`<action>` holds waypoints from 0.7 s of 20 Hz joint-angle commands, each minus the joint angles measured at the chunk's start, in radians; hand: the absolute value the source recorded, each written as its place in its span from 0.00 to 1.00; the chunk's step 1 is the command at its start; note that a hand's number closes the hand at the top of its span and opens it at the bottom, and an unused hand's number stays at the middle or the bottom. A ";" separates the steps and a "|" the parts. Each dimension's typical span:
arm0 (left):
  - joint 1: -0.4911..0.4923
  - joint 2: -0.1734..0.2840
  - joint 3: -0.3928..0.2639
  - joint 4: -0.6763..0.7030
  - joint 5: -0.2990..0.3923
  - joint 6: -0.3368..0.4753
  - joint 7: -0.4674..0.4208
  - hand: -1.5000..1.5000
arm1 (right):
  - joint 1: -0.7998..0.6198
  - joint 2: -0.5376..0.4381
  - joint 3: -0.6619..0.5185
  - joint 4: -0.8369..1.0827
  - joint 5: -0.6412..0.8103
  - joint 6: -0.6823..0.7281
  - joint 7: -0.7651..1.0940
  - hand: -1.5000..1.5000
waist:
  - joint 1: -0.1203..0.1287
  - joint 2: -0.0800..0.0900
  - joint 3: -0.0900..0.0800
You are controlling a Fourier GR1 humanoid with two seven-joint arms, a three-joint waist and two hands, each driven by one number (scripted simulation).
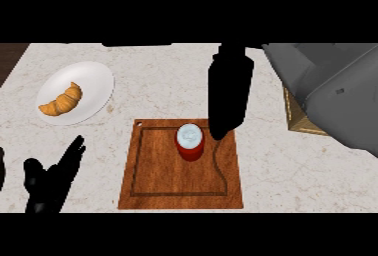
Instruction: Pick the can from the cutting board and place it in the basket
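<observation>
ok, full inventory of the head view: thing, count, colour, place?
can: 1, red with pale top, upright on the board's upper middle
cutting board: 1, brown wood, counter centre
croissant: 1, golden, on the plate
plate: 1, white, upper left
basket: 1, tan, right edge, mostly hidden by the right forearm
counter: 1, pale marble
left hand: 1, black, open, resting lower left
right hand: 1, black, fingers straight, just right of the can

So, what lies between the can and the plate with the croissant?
In the head view, only the cutting board's left part and bare counter lie between the can and the plate.
</observation>
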 commanded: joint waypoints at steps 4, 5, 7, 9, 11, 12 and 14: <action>0.031 -0.045 -0.037 0.109 -0.018 0.000 0.023 0.50 | 0.014 -0.077 0.004 -0.075 -0.125 0.101 0.131 0.00 | -0.007 0.011 -0.011; 0.016 -0.020 -0.013 0.064 0.002 -0.001 0.072 0.50 | -0.003 -0.094 -0.016 -0.066 -0.149 0.114 0.138 0.00 | 0.002 0.011 -0.010; 0.014 -0.056 -0.031 0.115 -0.015 0.001 0.039 0.50 | 0.037 -0.092 0.010 -0.123 -0.151 0.077 0.142 0.00 | -0.010 0.011 -0.011; 0.009 -0.034 -0.015 0.111 -0.008 -0.024 0.043 0.50 | 0.033 -0.019 0.044 -0.087 -0.106 0.010 0.147 0.00 | 0.012 0.016 -0.012; -0.007 -0.034 0.007 0.133 -0.003 -0.030 0.036 0.50 | 0.089 -0.054 0.031 -0.145 -0.090 -0.004 0.129 0.00 | 0.004 0.015 -0.011; 0.032 -0.065 -0.034 0.125 -0.035 -0.012 0.005 0.50 | 0.110 -0.034 0.044 -0.131 -0.063 -0.032 0.112 0.00 | 0.012 0.017 -0.011; -0.008 -0.057 -0.020 0.137 -0.033 -0.016 0.033 0.50 | 0.135 0.003 0.076 -0.159 -0.026 -0.064 0.116 0.00 | 0.008 0.017 -0.011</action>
